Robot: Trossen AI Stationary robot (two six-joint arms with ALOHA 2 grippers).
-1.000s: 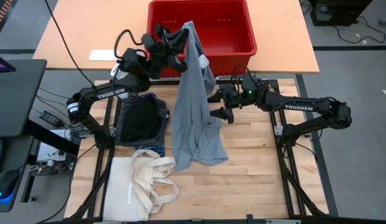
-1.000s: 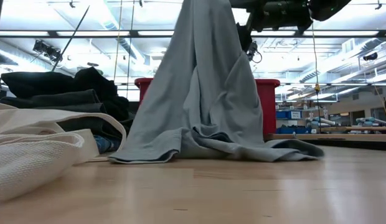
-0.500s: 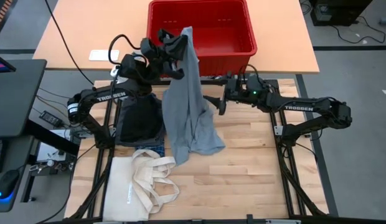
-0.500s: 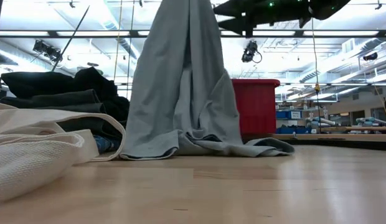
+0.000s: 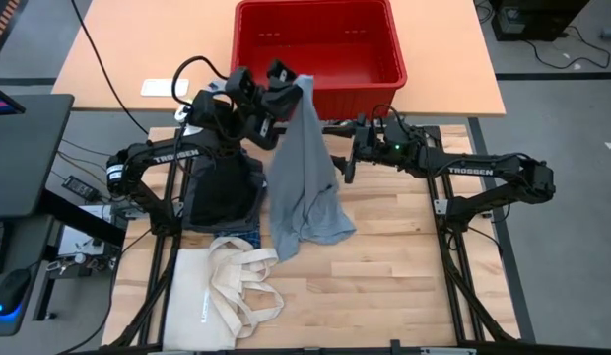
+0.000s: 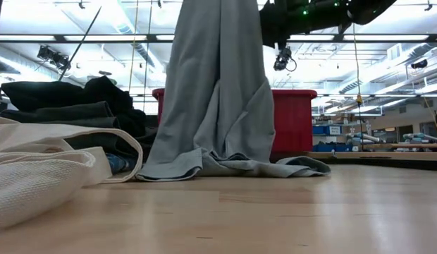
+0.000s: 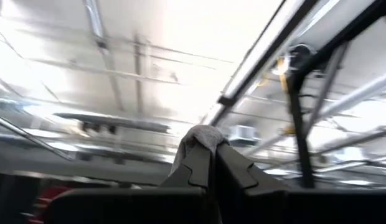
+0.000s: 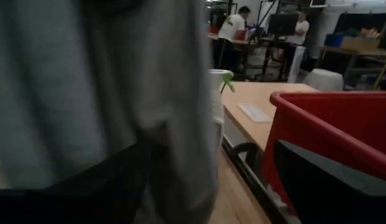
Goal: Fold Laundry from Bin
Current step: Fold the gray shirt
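hanging grey garment [image 5: 304,168] blocks table centre, tote bag [image 5: 227,291] front-left, bare wood [image 5: 384,266] right

A cream canvas tote bag [image 5: 219,291] lies flat on the wooden worktop [image 5: 384,276], at the front-left corner, its long handles [image 5: 248,281] looped loosely toward the worktop's middle. In the low view the tote bag [image 6: 42,173] is at the near left. Beyond the worktop, a spray bottle [image 8: 219,93] with a green trigger stands on a tan table [image 8: 268,106]. Two people [image 8: 233,28] stand far behind that table.
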